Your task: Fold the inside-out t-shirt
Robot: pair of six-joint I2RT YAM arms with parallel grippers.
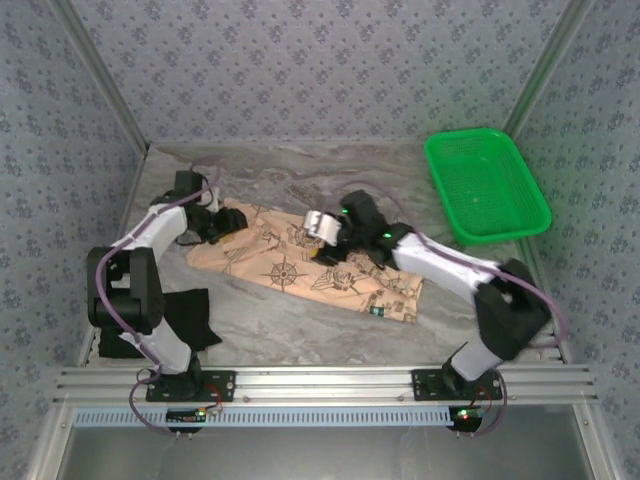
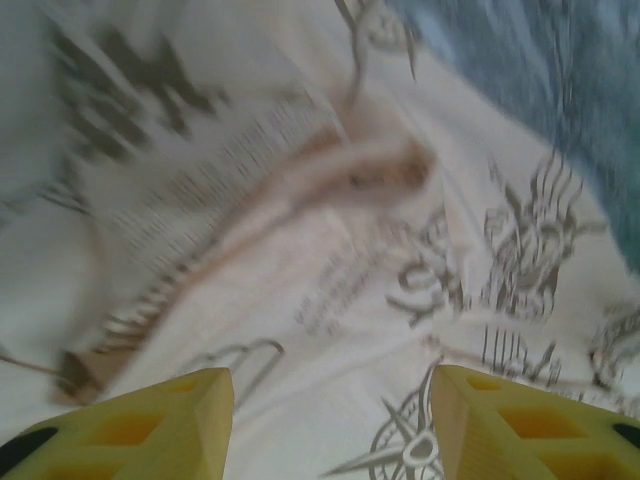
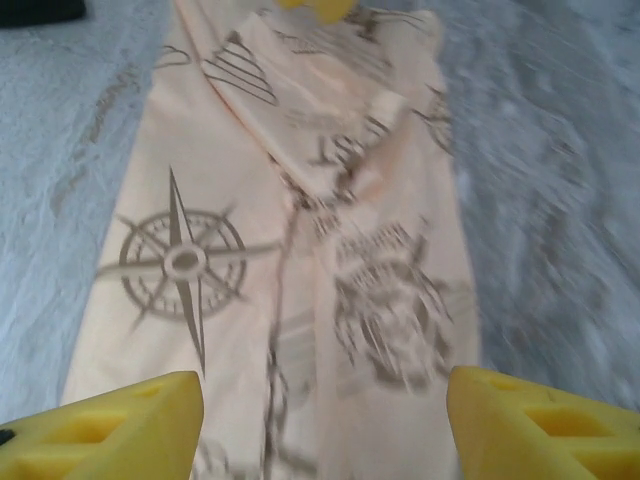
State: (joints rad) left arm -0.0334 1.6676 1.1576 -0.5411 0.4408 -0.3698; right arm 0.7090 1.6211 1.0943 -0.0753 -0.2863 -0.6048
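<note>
The inside-out t-shirt (image 1: 290,270) lies as a long peach-tan strip across the middle of the table, printed with compass and ship drawings. A small dark label (image 1: 377,311) shows near its right end. My left gripper (image 1: 222,225) hangs over the strip's left end. In the left wrist view, that gripper (image 2: 330,425) is open with only the blurred cloth (image 2: 330,300) below it. My right gripper (image 1: 325,235) is over the strip's middle. In the right wrist view, this gripper (image 3: 325,430) is open above the fabric (image 3: 300,250), holding nothing.
A green basket (image 1: 487,185) stands at the back right. A plain black folded garment (image 1: 190,315) lies at the front left beside the left arm's base. Bare marbled tabletop (image 1: 300,330) runs along the front of the shirt. Patterned walls close in the sides and back.
</note>
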